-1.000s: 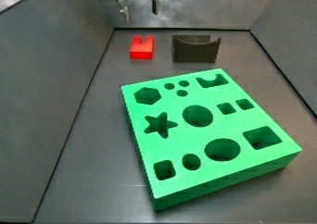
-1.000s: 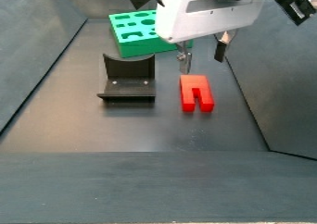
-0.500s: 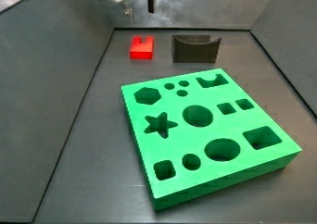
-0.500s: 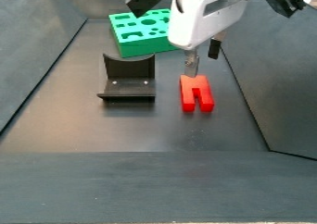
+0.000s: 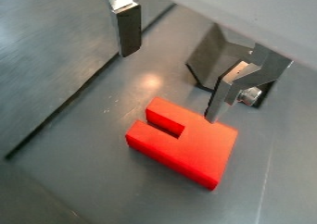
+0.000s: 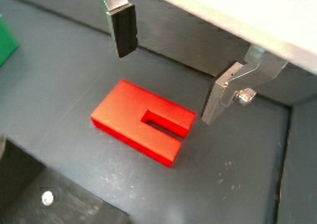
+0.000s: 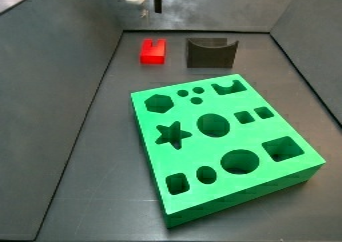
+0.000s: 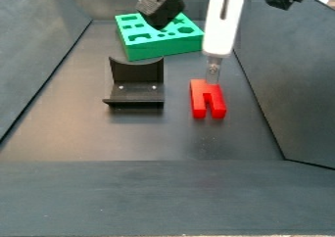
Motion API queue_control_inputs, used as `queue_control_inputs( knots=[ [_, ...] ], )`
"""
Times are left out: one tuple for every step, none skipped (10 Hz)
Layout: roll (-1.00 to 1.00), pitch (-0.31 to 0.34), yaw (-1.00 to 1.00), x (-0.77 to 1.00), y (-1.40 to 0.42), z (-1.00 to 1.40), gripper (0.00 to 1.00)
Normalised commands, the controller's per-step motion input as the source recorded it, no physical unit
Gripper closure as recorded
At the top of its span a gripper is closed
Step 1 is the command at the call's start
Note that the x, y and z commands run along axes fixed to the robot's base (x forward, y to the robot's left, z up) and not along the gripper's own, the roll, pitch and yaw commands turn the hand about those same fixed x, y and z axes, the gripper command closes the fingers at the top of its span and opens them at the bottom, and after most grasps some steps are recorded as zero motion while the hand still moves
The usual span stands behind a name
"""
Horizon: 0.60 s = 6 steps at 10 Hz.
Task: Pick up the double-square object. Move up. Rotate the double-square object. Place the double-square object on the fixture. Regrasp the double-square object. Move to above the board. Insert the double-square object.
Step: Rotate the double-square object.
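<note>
The wrist has swung round since a second ago: in a side view the white housing that faced the camera broadside is now edge-on, a narrow white column above the double-square object (image 8: 207, 98), and the jaws have turned in place above it. The jaws (image 6: 169, 63) stand apart with nothing between them, both silver plates hanging clear of the red piece below. One finger (image 6: 121, 29) shows its dark pad over the counter just beyond the double-square object (image 6: 143, 122); the other finger (image 6: 223, 95) hangs just beside the piece's opposite edge (apart from it, not touching). Same story in both wrist views: the jaws (image 5: 173, 63) straddle the double-square object (image 5: 183, 142), which lies flat on the dark counter (image 5: 62, 70), its notch open away from the board.

Working outward from the red piece: the fixture (image 8: 133, 83) stands just beside it, a dark L-shaped bracket on its base plate, the two apart with bare counter between. In a wrist view the fixture (image 5: 221, 55) sits behind the far finger. The board (image 8: 156, 35) lies beyond the fixture, well apart from the red piece.

In a side view the double-square object (image 7: 154, 51) lies next to the fixture (image 7: 211, 52), with the board (image 7: 225, 145) well apart from it and the jaws (image 7: 155, 5) hanging above.
</note>
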Motion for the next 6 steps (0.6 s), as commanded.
queue_control_inputs(
  knots=[
    [0.00,-0.010,1.00,0.03,0.00,-0.02,0.00],
    [0.00,-0.010,1.00,0.03,0.00,-0.02,0.00],
    [0.00,-0.010,1.00,0.03,0.00,-0.02,0.00],
    [0.00,-0.011,1.00,0.03,0.00,-0.02,0.00],
    [0.00,-0.011,1.00,0.03,0.00,-0.02,0.00],
    [0.00,-0.012,1.00,0.03,0.00,-0.02,0.00]
  ],
)
